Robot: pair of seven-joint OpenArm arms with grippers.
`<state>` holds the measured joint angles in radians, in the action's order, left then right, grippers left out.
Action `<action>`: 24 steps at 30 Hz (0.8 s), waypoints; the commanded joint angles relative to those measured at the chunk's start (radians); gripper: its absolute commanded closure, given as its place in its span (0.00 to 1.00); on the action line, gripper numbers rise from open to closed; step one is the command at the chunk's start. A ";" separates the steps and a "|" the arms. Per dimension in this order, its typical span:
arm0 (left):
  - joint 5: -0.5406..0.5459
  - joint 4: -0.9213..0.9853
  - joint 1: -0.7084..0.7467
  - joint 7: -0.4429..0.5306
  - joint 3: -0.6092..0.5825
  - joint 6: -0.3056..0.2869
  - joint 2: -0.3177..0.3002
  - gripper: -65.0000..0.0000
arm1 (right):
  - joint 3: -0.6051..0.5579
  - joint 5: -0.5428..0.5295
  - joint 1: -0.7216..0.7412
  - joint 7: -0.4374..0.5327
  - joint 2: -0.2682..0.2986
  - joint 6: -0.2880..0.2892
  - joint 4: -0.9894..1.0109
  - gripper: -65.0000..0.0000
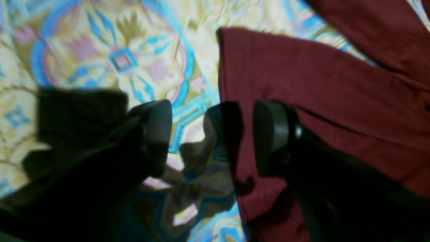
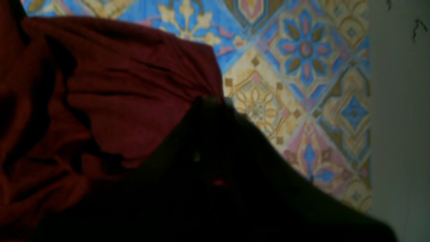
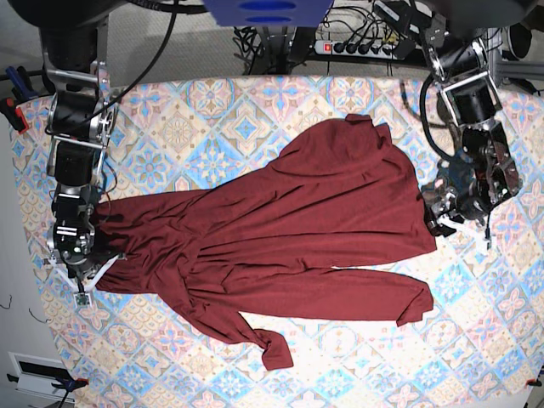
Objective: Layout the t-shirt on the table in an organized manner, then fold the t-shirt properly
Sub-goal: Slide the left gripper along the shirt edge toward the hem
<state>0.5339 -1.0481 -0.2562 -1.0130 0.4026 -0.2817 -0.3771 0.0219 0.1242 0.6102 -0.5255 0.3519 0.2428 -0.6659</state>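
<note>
One maroon t-shirt (image 3: pixel 280 229) is lying spread across the patterned desk (image 3: pixel 212 102); left gripper (image 1: pixel 211 134) jaws are gaping at its hem, right gripper (image 3: pixel 81 255) jaws, mostly shadowed, are pinching its edge.

You have 1 t-shirt (image 3: pixel 280 229) in front of you, dark maroon, with 2 long sleeves. It lies on 1 desk (image 3: pixel 212 110) with the patterned tile top. You are working with 2 arms, each ending in 1 gripper: the left gripper (image 3: pixel 435 217) and the right gripper (image 3: pixel 85 270), so 2 in all. At the far edge you can count 1 white power strip (image 3: pixel 353 47).
</note>
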 commanded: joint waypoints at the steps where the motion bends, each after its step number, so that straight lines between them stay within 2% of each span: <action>1: 0.010 -0.002 -0.036 0.015 0.002 -0.003 -0.013 0.42 | 0.005 -0.002 0.033 0.017 0.017 -0.004 -0.019 0.99; 4: 0.004 0.027 -0.062 0.015 -0.027 -0.003 0.010 0.42 | 0.005 -0.002 0.033 0.017 0.017 -0.004 -0.019 0.99; 8: 0.004 0.044 -0.084 0.015 -0.170 -0.003 0.019 0.46 | 0.005 -0.002 0.033 0.017 0.017 -0.004 -0.019 0.99; 10: 0.004 0.044 -0.094 0.015 -0.232 -0.003 0.028 0.53 | 0.005 -0.002 0.033 0.017 0.017 -0.004 -0.019 0.99; 13: 0.004 0.044 -0.099 0.016 -0.261 -0.003 0.030 0.65 | 0.006 -0.002 0.033 0.017 0.017 -0.004 -0.019 0.99; 16: 0.005 0.045 -0.101 0.029 -0.259 -0.003 0.030 0.83 | 0.006 -0.002 0.033 0.017 0.017 -0.003 -0.019 0.99; 18: 0.004 0.045 -0.102 0.079 -0.259 -0.003 0.026 1.00 | 0.006 -0.002 0.033 0.017 0.017 -0.003 -0.021 0.99; 21: -0.011 0.045 -0.107 0.153 -0.259 -0.001 0.003 1.00 | 0.006 -0.002 0.033 0.017 0.017 -0.003 -0.050 0.99; 24: -0.084 0.068 -0.174 0.208 -0.259 -0.001 -0.001 1.00 | 0.006 -0.002 0.033 0.012 0.017 -0.003 -0.093 0.99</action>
<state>0.4366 -0.9611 -0.3874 -0.8371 0.1406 -0.2832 -0.3656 0.0231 0.1242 0.6067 -0.5362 0.3538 0.2497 -0.7361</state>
